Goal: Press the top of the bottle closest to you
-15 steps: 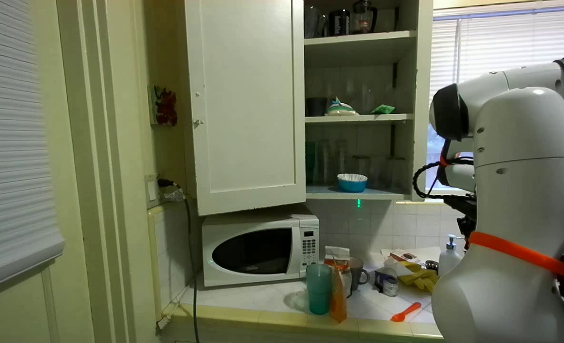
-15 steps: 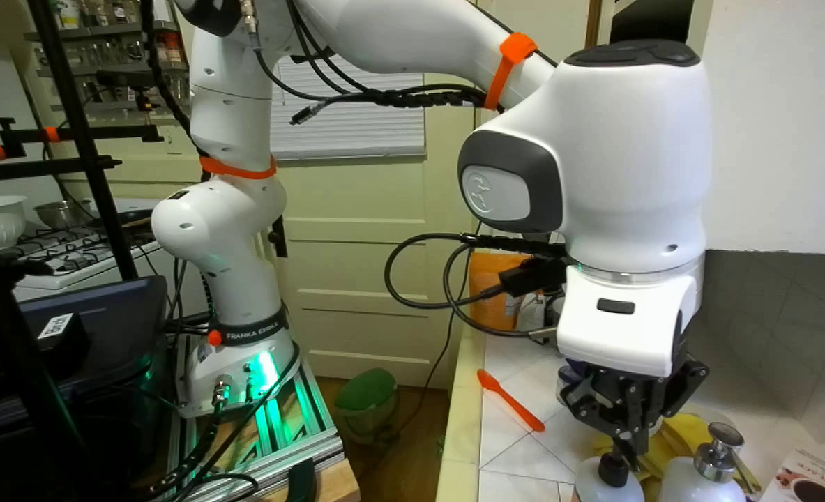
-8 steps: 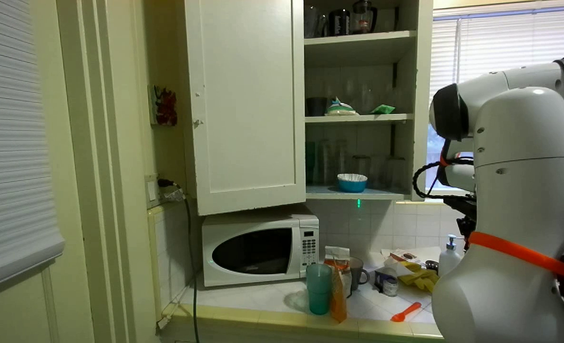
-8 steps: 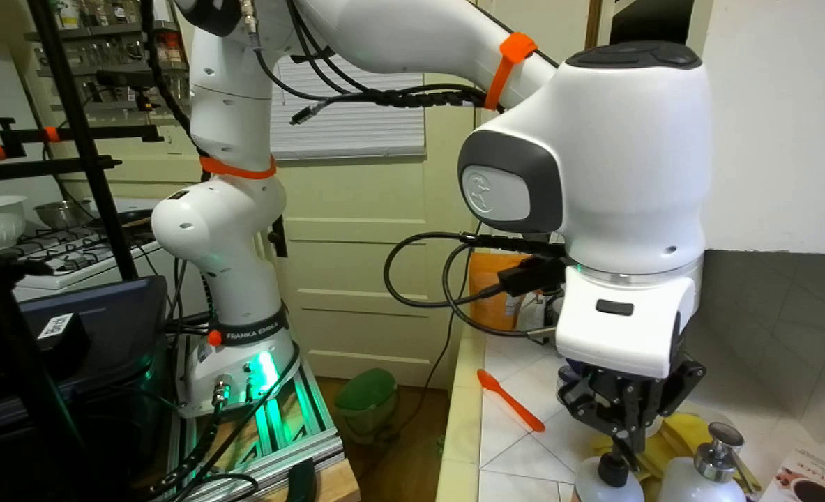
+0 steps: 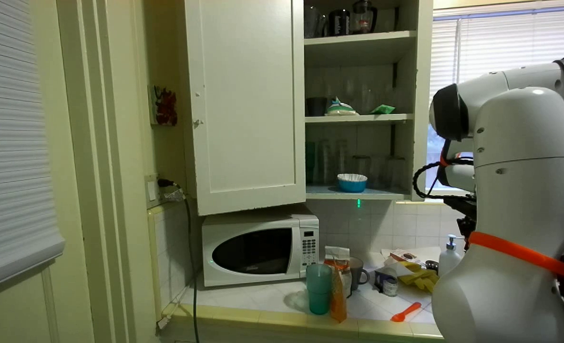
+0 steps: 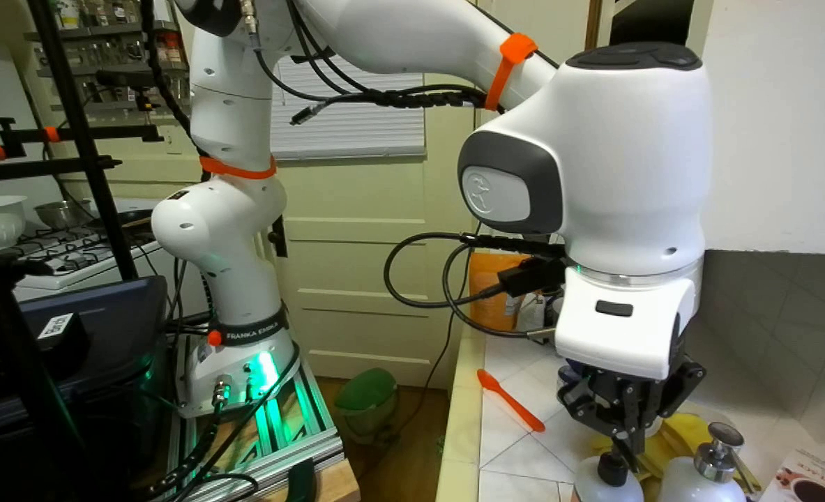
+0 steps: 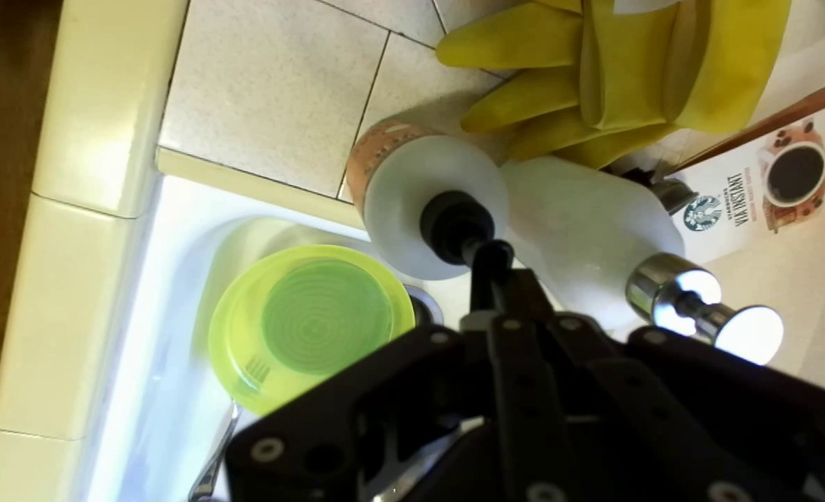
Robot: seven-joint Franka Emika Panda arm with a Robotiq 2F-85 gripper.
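The near bottle [image 7: 433, 174] is white with an orange-brown label and a black pump. In the wrist view its dark pump head and spout [image 7: 489, 261] are right at my fingertips. My gripper [image 7: 513, 289] points down with its fingers together, at the pump top; nothing shows held between them. In an exterior view, the gripper [image 6: 627, 446] is straight above the bottle [image 6: 611, 488], its tips touching or nearly touching the pump. The tips hide part of the pump head, so contact cannot be told exactly. A second white bottle [image 7: 579, 223] with a silver pump stands beside it.
Yellow gloves [image 7: 628, 63] and a coffee box [image 7: 789, 167] lie beside the bottles. A sink [image 7: 154, 376] holds a yellow-green bowl [image 7: 234, 328]. An orange spoon [image 6: 510, 401] lies on the counter. The wall cabinet door [image 5: 248, 105] stands open.
In an exterior view my gripper has not visibly moved over the bottle. The bottles and the other things have not visibly moved.
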